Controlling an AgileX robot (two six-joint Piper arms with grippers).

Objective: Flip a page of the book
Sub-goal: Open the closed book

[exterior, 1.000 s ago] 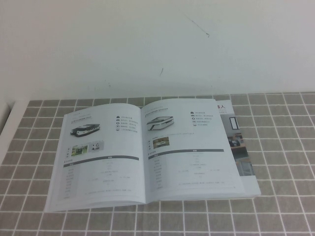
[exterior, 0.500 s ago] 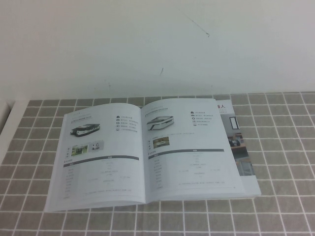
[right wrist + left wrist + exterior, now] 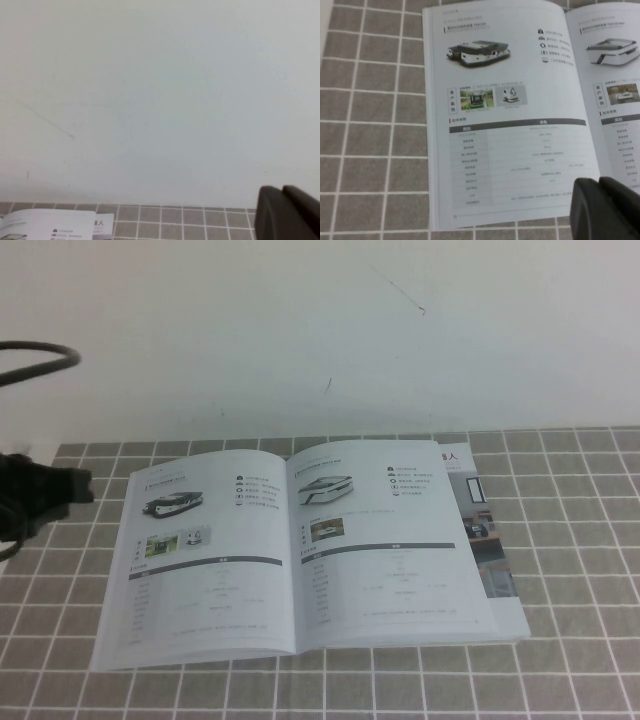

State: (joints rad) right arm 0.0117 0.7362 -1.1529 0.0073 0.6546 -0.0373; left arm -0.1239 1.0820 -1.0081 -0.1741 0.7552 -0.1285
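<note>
The book point(image 3: 310, 550) lay open on the tabletop point(image 3: 580, 570). The left claw point(image 3: 40, 498), cut off at the frame edge, hid its fingers' state; the right claw point(image 3: 289, 214) was clenched empty, mostly unseen.

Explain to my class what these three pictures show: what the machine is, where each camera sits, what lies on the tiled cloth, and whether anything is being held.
A two-armed robot filmed these. The high view looks down from above; each other picture comes from a camera on one wrist. On the grey tiled cloth lies the book, open. The page to be turned, picturing a white vehicle, lies flat. The left gripper hovers at the left edge, beside the book; its wrist camera sees the facing sheet with a dark-and-white vehicle. The right gripper, shut, faces the white wall. Nothing is held.
</note>
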